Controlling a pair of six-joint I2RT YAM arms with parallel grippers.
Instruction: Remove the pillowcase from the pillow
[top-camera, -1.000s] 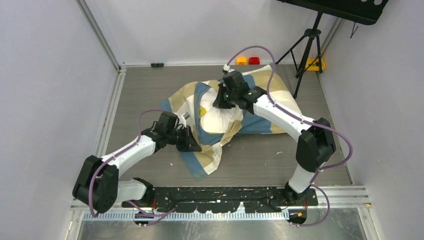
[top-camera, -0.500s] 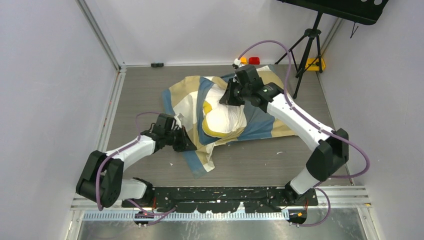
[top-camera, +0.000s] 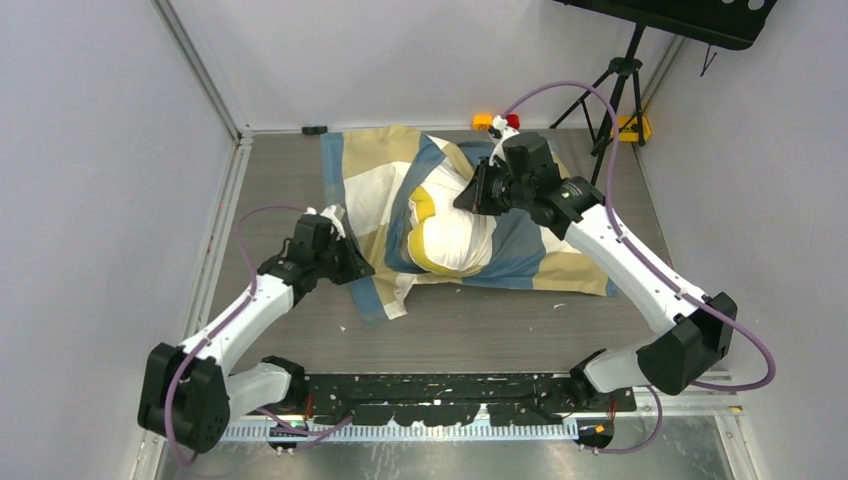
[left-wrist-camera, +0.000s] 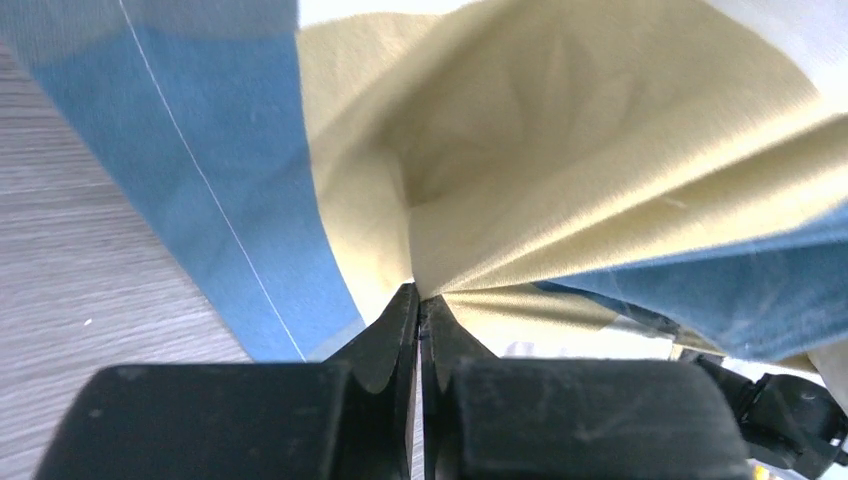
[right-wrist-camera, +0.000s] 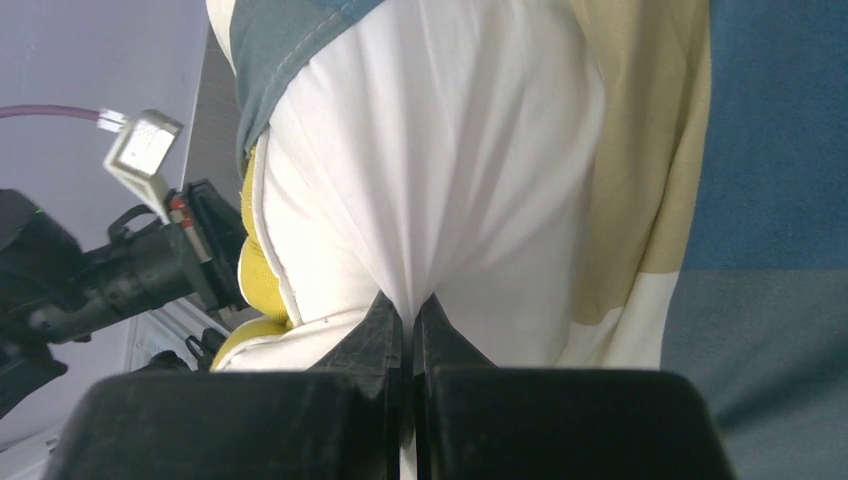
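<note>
The grey wood-grain bench (top-camera: 500, 320) carries a checked blue, tan and white pillowcase (top-camera: 370, 190) spread over its far half, with a cream pillow (top-camera: 455, 235) bulging from it. A small orange block (top-camera: 483, 121) and a black piece (top-camera: 315, 129) sit at the far edge.

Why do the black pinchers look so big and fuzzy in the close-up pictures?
Left wrist view: the left gripper sits right by the lens, so it looks huge and soft; the blue, tan and white checked fabric pillowcase it pinches is crisper, folds shadowed. Right wrist view: same for the right gripper; the plump cream-white pillow glows bright. Top view: sharp, evenly lit.
</note>
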